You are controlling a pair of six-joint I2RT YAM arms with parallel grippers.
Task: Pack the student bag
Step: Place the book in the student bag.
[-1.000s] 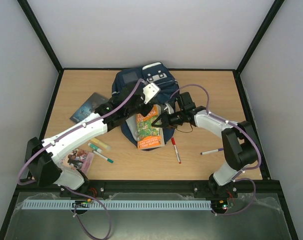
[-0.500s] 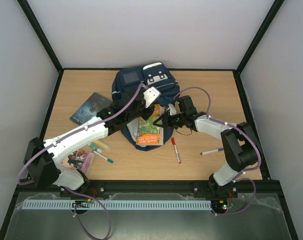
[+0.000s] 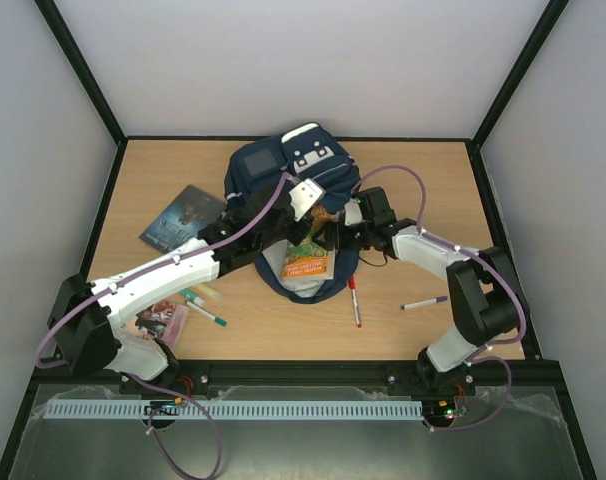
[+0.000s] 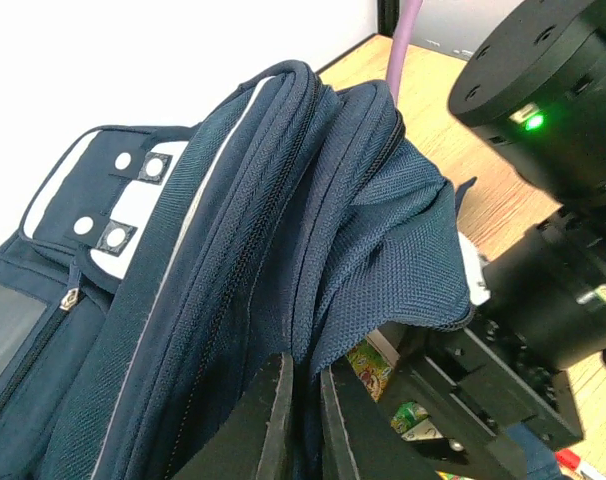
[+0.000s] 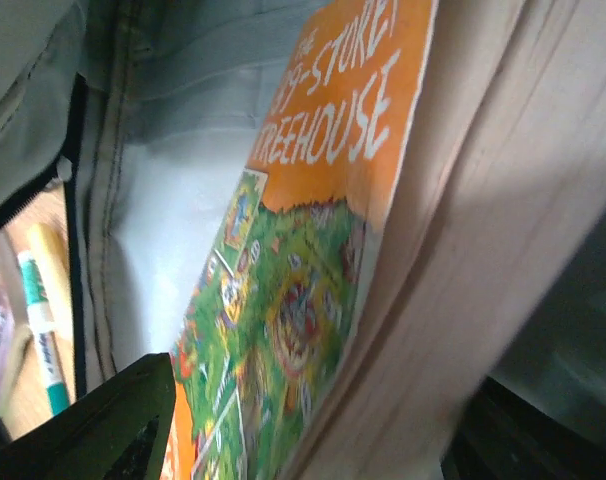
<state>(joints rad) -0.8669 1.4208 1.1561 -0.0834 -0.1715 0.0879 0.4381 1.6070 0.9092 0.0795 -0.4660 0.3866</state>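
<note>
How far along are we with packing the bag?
Nothing looks fully packed yet. In hand: the left gripper pinches the student bag open while the orange Treehouse book sits partway inside. Left: dark book, red pen, purple pen, green markers lie on the table.

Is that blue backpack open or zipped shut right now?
Open. The left gripper pinches the top flap of the backpack, holding it up, and an orange book lies partly inside the gap.
</note>
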